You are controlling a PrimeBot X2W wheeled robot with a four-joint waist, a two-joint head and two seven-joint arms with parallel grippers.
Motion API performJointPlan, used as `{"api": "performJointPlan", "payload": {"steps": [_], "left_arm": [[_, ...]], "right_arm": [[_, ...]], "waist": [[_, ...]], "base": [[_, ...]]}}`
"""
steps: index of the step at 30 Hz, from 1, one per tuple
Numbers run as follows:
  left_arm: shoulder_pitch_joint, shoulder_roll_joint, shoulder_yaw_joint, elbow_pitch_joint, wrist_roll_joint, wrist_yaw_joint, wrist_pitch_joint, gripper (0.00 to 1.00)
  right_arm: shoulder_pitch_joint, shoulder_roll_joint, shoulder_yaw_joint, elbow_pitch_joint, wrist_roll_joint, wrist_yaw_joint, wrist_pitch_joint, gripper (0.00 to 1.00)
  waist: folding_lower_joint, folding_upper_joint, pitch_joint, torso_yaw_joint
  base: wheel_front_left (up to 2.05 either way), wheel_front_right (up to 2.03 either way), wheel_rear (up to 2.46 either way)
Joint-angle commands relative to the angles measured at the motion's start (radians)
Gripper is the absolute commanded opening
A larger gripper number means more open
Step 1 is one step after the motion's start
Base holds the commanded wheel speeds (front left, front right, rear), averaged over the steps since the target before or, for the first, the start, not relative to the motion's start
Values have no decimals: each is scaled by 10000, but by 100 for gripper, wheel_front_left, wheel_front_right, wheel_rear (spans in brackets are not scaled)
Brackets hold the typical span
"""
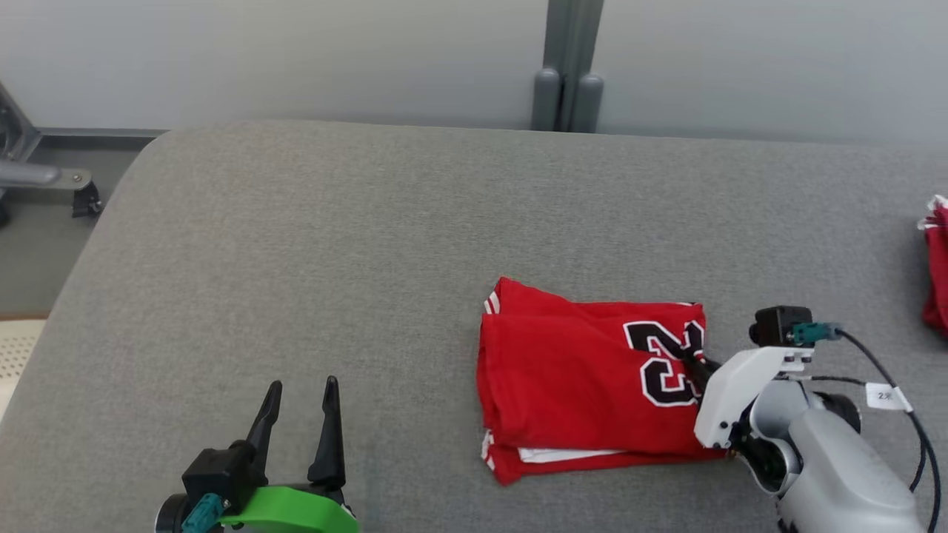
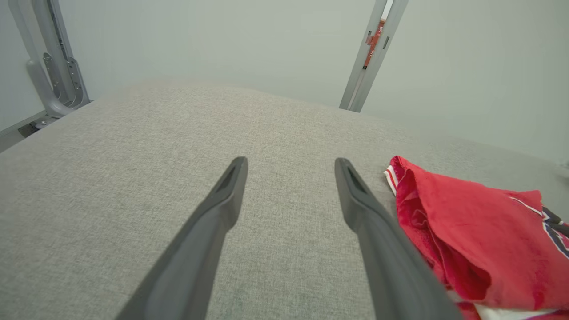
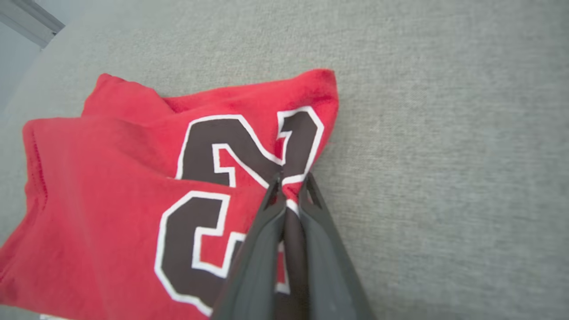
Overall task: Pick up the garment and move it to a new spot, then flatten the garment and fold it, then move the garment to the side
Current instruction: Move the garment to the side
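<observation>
Folded red jersey sits right of middle on the grey padded surface, right gripper pinched on its edge by the number, left gripper spread wide off the cloth. If that pinch only has the top layers, dragging it sideways could pull the fold open.

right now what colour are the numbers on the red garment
Black numbers outlined in white on the red garment; clearest in the right wrist view.
</observation>
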Motion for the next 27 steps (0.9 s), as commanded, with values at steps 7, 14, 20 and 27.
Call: {"api": "performJointPlan", "payload": {"steps": [7, 14, 20, 27], "left_arm": [[-336, 19, -146, -244, 88, 46, -3, 100], [-723, 29, -73, -178, 347, -63, -3, 100], [-941, 74, -29, -62, 576, -173, -5, 100], [-1002, 178, -88, 130, 698, -268, -3, 100]], "right_arm": [[-879, -1364, 172, -578, -54, -23, 217, 0], [-1398, -1840, -19, -992, 47, -21, 255, 0], [-1648, -1663, 84, -1055, 100, -20, 157, 0], [-1835, -1433, 197, -779, 98, -20, -136, 0]], "waist": [[0, 0, 536, -3050], [0, 0, 1035, -5023], [0, 0, 1255, -5837], [0, 0, 1308, -5891]], "base": [[0, 0, 0], [0, 0, 0], [0, 0, 0], [0, 0, 0]]}}
